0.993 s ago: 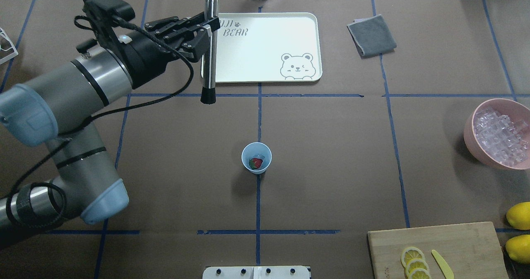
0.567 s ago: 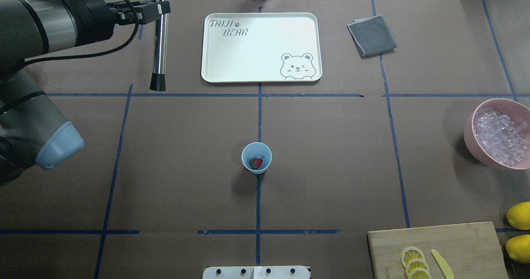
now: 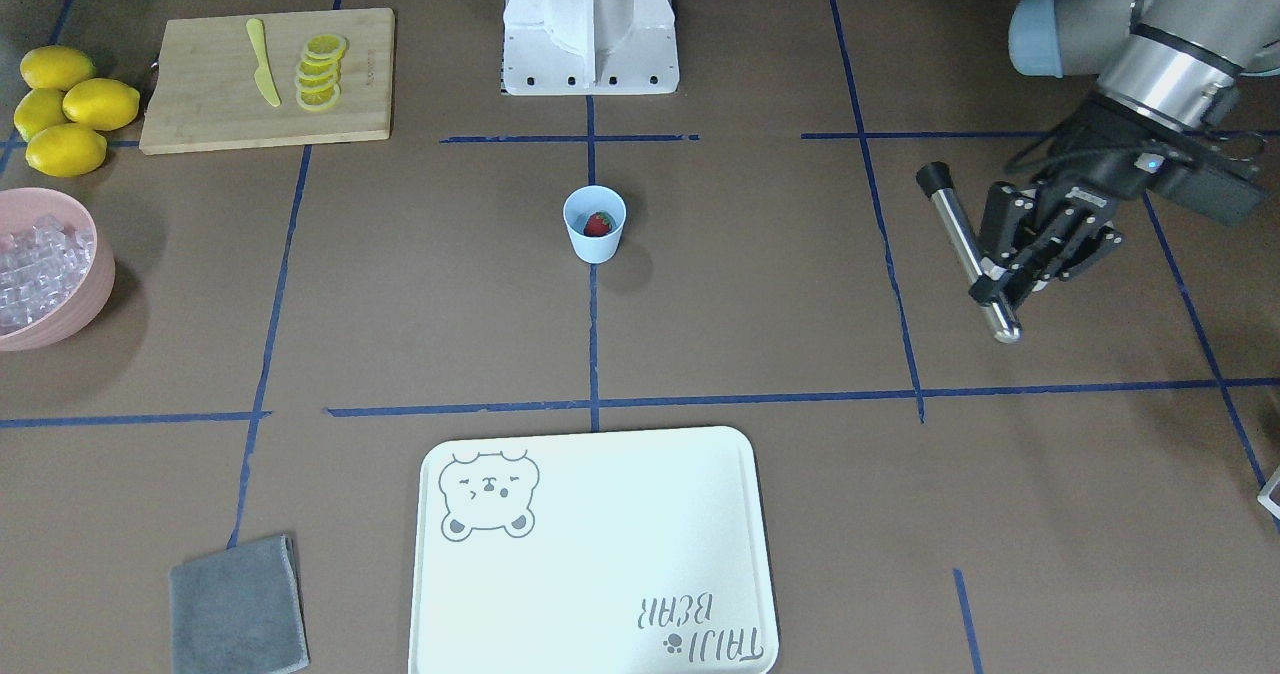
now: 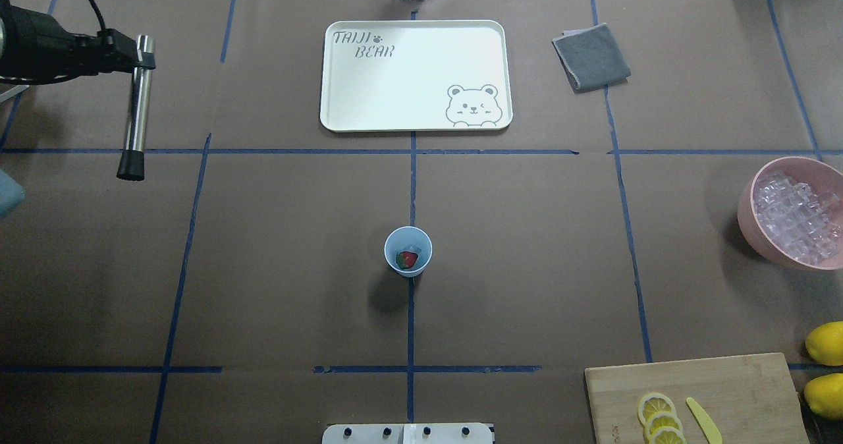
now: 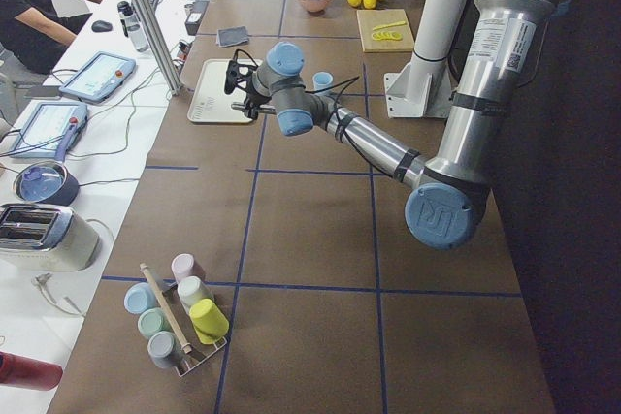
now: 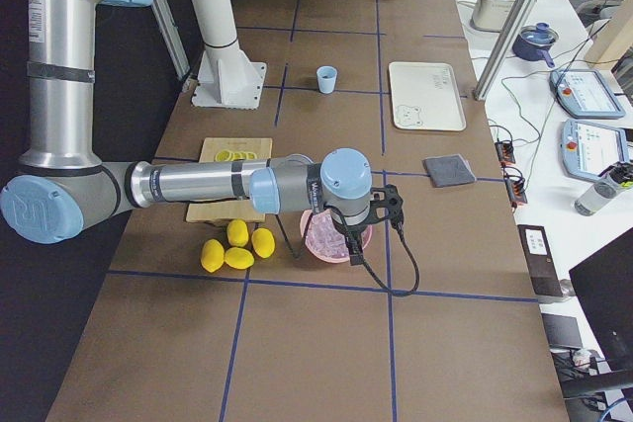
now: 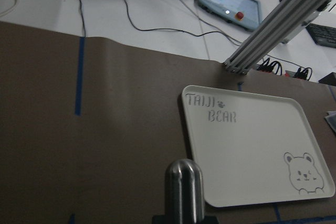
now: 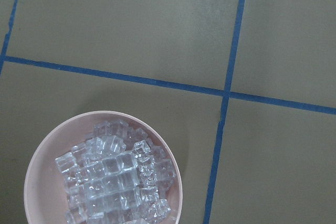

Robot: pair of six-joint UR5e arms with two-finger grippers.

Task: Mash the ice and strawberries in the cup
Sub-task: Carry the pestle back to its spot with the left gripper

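Note:
The pale blue cup (image 4: 408, 251) stands at the table's centre with a red strawberry (image 4: 408, 258) inside, and shows again as the cup (image 3: 594, 226) with its strawberry (image 3: 598, 223). A pale piece lies beside the berry; whether it is ice I cannot tell. Ice cubes (image 8: 110, 182) fill the pink bowl (image 4: 747, 223) at the right edge. My left gripper (image 4: 136, 51) is shut on a steel muddler (image 4: 135, 114) with a black tip, far left of the cup and lifted off the table. My right arm (image 6: 336, 183) hangs over the bowl; I cannot tell if its gripper is open or shut.
A white bear tray (image 4: 415, 121) lies at the back centre, a grey cloth (image 4: 591, 55) to its right. A cutting board (image 4: 698, 391) with lemon slices and a yellow knife sits front right, whole lemons (image 4: 824, 342) beside it. A rack of cups (image 5: 179, 322) stands at the table's left end.
My left arm has swung left with the muddler, from the tray's left edge to the table's far left. The cup and the bowl have not moved.

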